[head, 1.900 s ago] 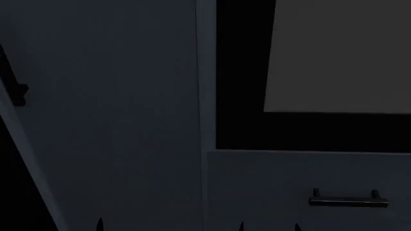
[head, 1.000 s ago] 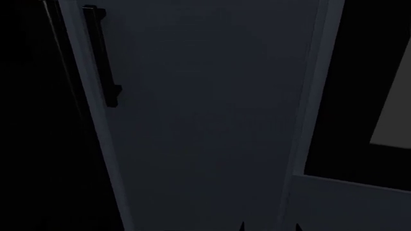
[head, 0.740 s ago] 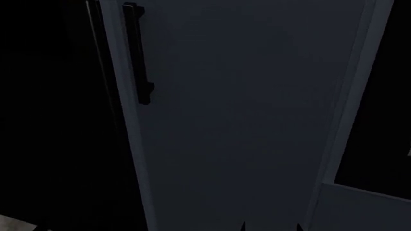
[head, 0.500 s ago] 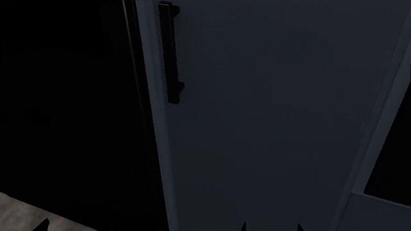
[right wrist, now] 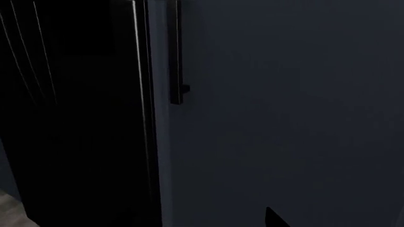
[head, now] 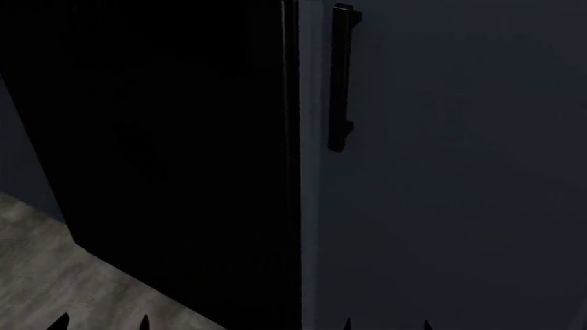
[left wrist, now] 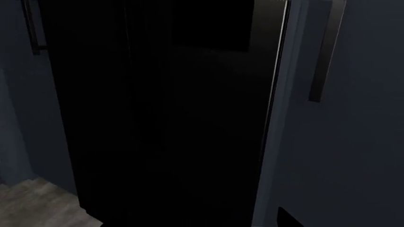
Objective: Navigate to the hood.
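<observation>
while your head camera looks down at close range, a tall slate-blue cabinet door (head: 449,206) fills the right half of that view. its vertical black bar handle (head: 340,75) sits just beside the door's left edge. a thin seam runs top to bottom where that edge meets a tall black appliance (head: 174,137), glossy and nearly featureless, which takes up most of the left half.

open room shows only at the lower left: a wedge of pale grey wood-grain floor (head: 64,275) runs diagonally along the foot of the black appliance. a sliver of dim blue wall or panel (head: 14,158) stands at the far left edge above it. everything ahead of you is flat vertical surface, very near.

the left wrist view shows the same black appliance (left wrist: 164,118) centred, the cabinet door (left wrist: 353,142) and handle (left wrist: 325,52) to one side, another blue panel (left wrist: 19,118) on the other, and a patch of floor (left wrist: 38,208) in one corner. the right wrist view shows mostly cabinet door (right wrist: 284,118), with the handle (right wrist: 176,52) near the seam and the black appliance (right wrist: 75,118) beyond it.

both arms sit low and tucked. only small dark finger points break the bottom edge of the head view: the left gripper (head: 101,323) over the floor, the right gripper (head: 385,324) against the cabinet door. each pair shows two tips set apart, but you cannot tell from so little whether either gripper is open or closed. neither touches anything visible.

the hood does not show in any view.
</observation>
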